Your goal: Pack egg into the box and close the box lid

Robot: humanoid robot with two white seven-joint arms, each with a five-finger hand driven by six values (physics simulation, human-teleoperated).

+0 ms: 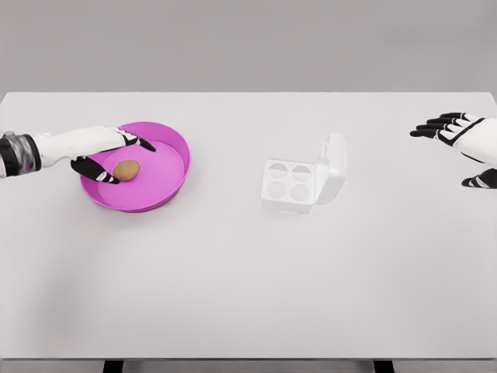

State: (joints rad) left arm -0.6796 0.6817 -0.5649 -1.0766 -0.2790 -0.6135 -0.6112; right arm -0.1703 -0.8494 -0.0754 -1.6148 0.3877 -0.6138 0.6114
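Egg in pink bowl between left hand fingers, ungrasped; right hand spread wide.

I'm scanning for anything readable and I find no text, label, brand, number or sign. The pink bowl under my left hand is plain, and the brown egg between its fingers carries no stamp. The white egg box, well off to that hand's right, shows bare plastic on tray and lid. The table is blank too.
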